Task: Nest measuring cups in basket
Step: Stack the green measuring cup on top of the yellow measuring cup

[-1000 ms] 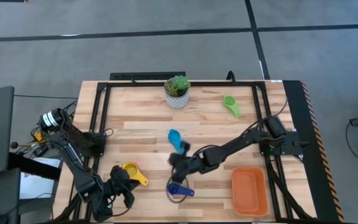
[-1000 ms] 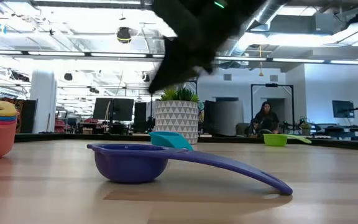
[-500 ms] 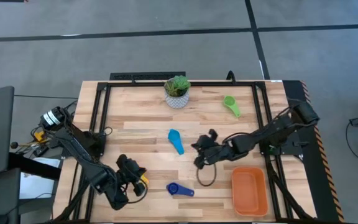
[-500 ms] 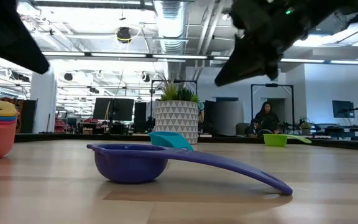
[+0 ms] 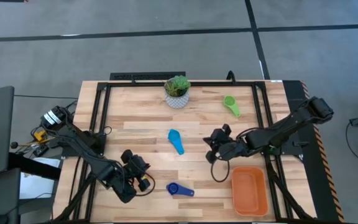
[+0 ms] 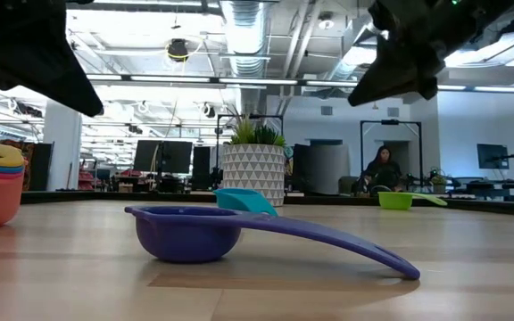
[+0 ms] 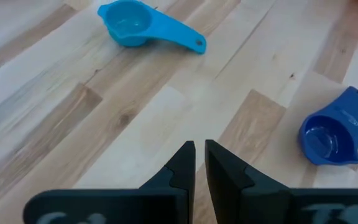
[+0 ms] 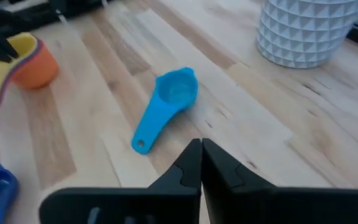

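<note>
The dark blue cup lies at the counter's near edge, just right of the left tool, whose fingers are pressed together, and left of the basket in the near right corner. Farther in, the right tool, also pressed together, hangs over bare table, beyond and left of the basket, with the light blue cup to its left, and the green cup lies beyond near the plant pot. The right wrist and low views show the nested stack, yellow on top.

Empty orange basket near right; dark blue cup near centre; light blue cup mid-table; green cup far right; stacked cups near left.
</note>
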Available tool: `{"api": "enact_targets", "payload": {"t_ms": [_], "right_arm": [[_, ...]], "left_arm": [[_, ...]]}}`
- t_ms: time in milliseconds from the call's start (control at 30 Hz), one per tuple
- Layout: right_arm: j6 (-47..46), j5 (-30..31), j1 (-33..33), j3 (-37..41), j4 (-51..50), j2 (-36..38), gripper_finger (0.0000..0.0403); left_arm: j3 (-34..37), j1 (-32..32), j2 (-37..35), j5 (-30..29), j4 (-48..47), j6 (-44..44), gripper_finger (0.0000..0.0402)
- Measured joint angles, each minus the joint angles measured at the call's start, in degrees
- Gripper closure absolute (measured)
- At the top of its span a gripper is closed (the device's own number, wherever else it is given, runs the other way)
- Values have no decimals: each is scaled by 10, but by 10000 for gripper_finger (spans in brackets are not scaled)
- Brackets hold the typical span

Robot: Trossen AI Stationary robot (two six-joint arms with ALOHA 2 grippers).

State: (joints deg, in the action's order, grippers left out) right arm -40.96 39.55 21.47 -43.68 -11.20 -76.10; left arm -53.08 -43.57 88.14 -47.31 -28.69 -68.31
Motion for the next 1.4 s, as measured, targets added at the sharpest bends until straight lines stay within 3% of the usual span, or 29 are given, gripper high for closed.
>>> {"api": "enact_targets", "payload": {"t_ms": [300, 1100, 1400], "right_arm": [[-57, -2, 0, 0, -95, 8, 365], [-20, -6, -10, 0, -99, 8, 349], [-19, -6, -37, -1, -151, 8, 349]], "left_arm": [[0, 4, 0, -11, -2, -1, 377], [0, 60, 0, -9, -5, 38, 377], [0, 60, 0, -9, -5, 49, 377]]}}
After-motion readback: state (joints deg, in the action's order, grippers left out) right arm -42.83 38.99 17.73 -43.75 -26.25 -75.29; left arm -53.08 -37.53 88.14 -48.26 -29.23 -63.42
